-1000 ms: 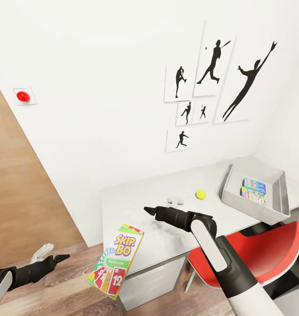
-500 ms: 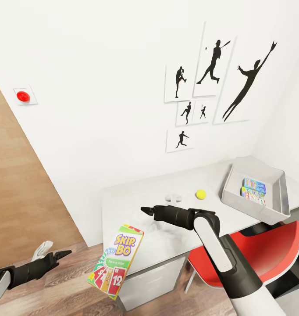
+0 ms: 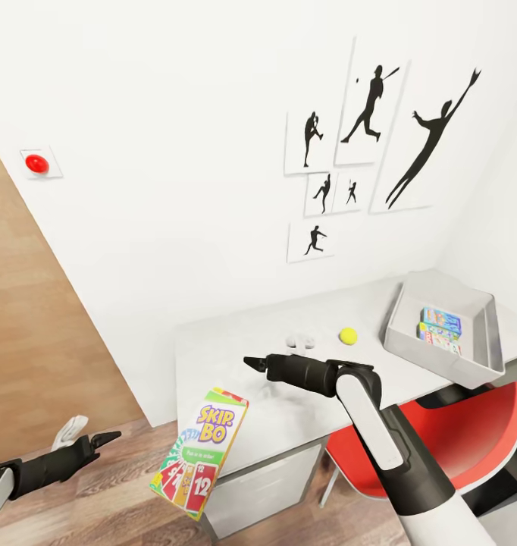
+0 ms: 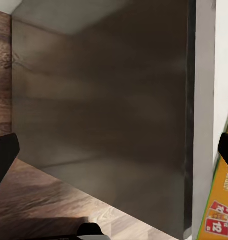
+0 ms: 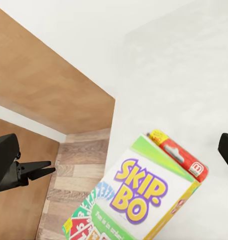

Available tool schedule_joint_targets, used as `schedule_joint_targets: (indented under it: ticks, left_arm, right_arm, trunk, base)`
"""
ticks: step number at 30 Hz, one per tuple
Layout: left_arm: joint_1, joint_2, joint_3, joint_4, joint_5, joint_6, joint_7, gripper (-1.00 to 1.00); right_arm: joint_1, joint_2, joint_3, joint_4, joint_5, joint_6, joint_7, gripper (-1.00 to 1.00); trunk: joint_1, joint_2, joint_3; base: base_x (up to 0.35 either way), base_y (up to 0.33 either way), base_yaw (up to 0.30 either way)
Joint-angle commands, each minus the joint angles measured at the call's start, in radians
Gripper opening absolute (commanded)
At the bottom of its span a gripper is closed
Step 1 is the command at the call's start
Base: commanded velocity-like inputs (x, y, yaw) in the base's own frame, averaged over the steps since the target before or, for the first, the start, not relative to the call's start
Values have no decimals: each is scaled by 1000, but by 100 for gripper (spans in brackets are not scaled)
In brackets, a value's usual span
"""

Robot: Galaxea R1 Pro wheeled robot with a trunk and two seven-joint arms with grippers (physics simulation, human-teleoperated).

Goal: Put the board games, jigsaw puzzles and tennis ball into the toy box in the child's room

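From the head camera you see the Skip-Bo box (image 3: 200, 452), a glossy cardboard rectangle, tilted with its lower part hanging past the front corner of the table (image 3: 236, 356); whether it touches the edge you cannot tell. Neither arm touches it. Your right gripper (image 3: 250, 362) points over the light-grey tabletop, its dark tips spread wide apart. Your left gripper (image 3: 111, 437) hangs low above the wood-plank floor (image 3: 114, 493), well apart from the box, also spread open. Near it lies a small white object (image 3: 69, 432), too unclear to name. Further back, the tennis ball (image 3: 348, 335) sits on the table beside a small white-grey lump (image 3: 302, 343) you cannot identify. The toy box (image 3: 471, 356), a smooth grey tray with sloping walls, holds two colourful game boxes (image 3: 439, 329), their print too small to read. A red chair (image 3: 455, 432) is tucked at the desk beside your right arm. Black baseball prints (image 3: 372, 144) hang on the white wall, and a red button (image 3: 36, 163) sits at the left.

In the left wrist camera your black fingertips (image 4: 3, 160) sit at opposite edges, spread apart, facing the desk's dark side panel (image 4: 103, 100); the Skip-Bo box (image 4: 216, 210) is cut off.

In the right wrist camera the Skip-Bo box (image 5: 144, 195) lies ahead, the left gripper (image 5: 41, 170) beyond it over the floor.
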Motion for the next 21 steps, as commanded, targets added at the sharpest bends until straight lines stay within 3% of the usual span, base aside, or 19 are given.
schedule_joint_targets:
  ticks: [1, 12, 18, 21]
  left_arm:
    - [-1, 0, 3, 0, 2, 7, -2, 100]
    - [-1, 1, 3, 0, 2, 7, -2, 100]
    - [-1, 1, 3, 0, 2, 7, -13, 100]
    - [-1, 1, 2, 0, 1, 8, -57, 100]
  right_arm:
    - [-1, -2, 1, -1, -7, 1, -1, 100]
    - [24, -16, -18, -26, -4, -14, 190, 100]
    - [39, -15, -23, -29, -4, -16, 206, 100]
    - [41, -15, -24, -29, -4, -16, 208, 100]
  trunk:
    - [4, -9, -5]
    - [47, -86, -35]
    - [70, -128, -45]
    - [81, -149, -53]
  base:
    - [0, 0, 0]
    - [0, 0, -34]
    - [0, 0, -129]
    - [0, 0, -64]
